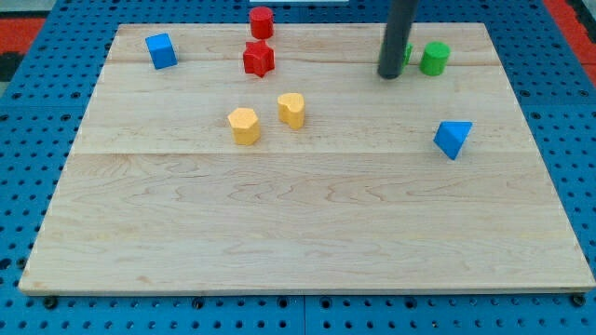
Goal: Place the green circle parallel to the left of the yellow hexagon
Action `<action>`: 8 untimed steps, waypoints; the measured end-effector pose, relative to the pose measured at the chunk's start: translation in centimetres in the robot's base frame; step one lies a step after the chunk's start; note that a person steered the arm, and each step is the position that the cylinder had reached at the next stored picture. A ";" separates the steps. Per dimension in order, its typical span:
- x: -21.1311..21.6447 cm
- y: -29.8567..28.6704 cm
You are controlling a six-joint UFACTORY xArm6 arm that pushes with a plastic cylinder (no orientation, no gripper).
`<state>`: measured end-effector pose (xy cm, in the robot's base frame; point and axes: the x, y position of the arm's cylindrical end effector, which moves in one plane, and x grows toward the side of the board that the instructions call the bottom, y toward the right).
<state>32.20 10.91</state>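
The green circle [434, 58] stands near the view's top right of the wooden board [298, 233]. My tip [388, 74] rests on the board just to its left. A second green block [407, 53] lies between them, mostly hidden behind the rod, so its shape cannot be made out. The yellow hexagon [244, 126] sits left of the board's centre, far to the left of my tip. Another yellow block [291, 109], heart-like, stands just to the hexagon's upper right.
A red cylinder [262, 21] and a red star [259, 58] stand at the top centre. A blue cube [161, 50] is at the top left, and a blue triangle [453, 139] at the right. Blue pegboard surrounds the board.
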 end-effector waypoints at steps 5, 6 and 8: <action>-9.0 12.5; -8.7 12.2; -6.6 12.9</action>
<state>25.59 23.83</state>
